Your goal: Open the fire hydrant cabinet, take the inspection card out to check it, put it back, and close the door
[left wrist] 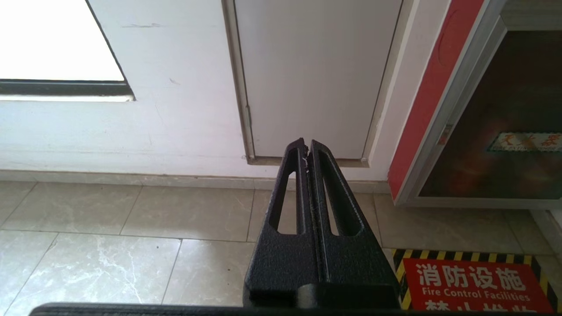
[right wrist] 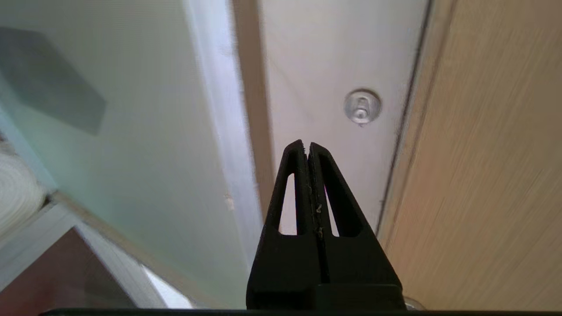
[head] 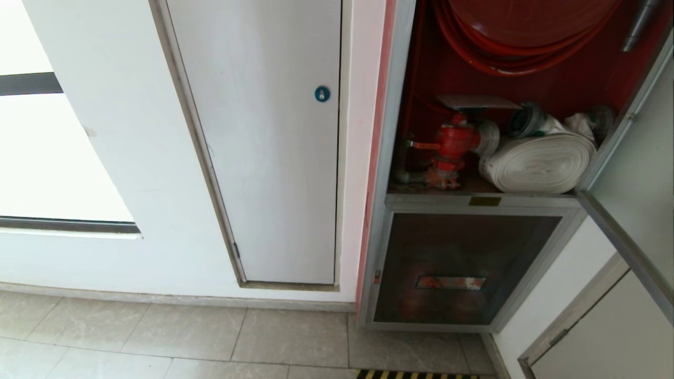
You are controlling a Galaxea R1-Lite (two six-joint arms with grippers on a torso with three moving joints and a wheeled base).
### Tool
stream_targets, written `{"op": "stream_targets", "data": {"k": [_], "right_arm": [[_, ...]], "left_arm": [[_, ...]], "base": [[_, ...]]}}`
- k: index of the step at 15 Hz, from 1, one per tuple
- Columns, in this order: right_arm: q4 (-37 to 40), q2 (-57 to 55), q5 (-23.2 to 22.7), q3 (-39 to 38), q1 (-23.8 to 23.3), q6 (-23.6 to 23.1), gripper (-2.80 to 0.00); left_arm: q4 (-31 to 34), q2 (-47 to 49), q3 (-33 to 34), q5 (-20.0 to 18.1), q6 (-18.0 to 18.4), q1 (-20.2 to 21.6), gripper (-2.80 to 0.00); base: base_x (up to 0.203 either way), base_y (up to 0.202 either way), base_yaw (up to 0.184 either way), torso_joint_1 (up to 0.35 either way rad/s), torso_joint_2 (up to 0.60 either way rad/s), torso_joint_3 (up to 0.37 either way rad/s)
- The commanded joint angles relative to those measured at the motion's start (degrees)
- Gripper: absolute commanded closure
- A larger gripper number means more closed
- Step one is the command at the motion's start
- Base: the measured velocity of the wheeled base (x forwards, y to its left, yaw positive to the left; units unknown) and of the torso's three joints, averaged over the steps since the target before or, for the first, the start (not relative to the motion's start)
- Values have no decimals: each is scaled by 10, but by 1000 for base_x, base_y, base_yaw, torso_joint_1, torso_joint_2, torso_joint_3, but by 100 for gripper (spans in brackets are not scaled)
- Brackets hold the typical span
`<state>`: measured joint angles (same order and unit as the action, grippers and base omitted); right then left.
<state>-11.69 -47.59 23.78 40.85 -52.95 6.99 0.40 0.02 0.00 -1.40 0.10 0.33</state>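
You are facing a white wall point(head: 131, 158) over pale floor tiles point(head: 158, 337), with a bright window point(head: 47, 158) at far left. Next along sits one plain white panel point(head: 263, 158) with one round blue lock point(head: 322, 93).

Right of it stands the fire hydrant cabinet point(head: 389, 158), its upper bay open. Inside you can count one red hose reel point(head: 526, 37), one red valve point(head: 453, 145) and one white rolled hose point(head: 537, 163); a flat pale sheet point(head: 476, 101) lies just above the valve, possibly the inspection card, though no print can be read on it. Below are one small brass plate point(head: 484, 200) and one smaller glass panel point(head: 458, 268).

At far right the door point(head: 637, 173) stands swung out, edge-on to you.

Neither arm shows from the head camera. The left gripper point(left wrist: 306, 147) hangs parked over the tiles, fingers pressed together on nothing. The right gripper point(right wrist: 306, 147) is also fully closed and empty, near the door's frosted-looking pane with another wall panel behind it.

The risk from here, as I judge it: closed fingers cannot take the card, and reaching past the door edge could knock the glass or swing it into the arm. Snagging the hose or valve is also possible.
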Motion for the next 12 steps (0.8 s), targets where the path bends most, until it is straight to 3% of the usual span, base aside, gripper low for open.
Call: {"op": "stream_targets", "data": {"k": [1, 8, 12], "right_arm": [[-1, -14, -5, -3, -41, 4, 0], [-32, -44, -77, 2, -128, 5, 0], [-41, -73, -88, 16, -135, 4, 0]], "left_arm": [[0, 1, 0, 0, 0, 0, 0], [0, 1, 0, 0, 0, 0, 0], [0, 1, 0, 0, 0, 0, 0]], "base": [[0, 0, 0, 0, 0, 0], [0, 0, 0, 0, 0, 0], [0, 0, 0, 0, 0, 0]]}}
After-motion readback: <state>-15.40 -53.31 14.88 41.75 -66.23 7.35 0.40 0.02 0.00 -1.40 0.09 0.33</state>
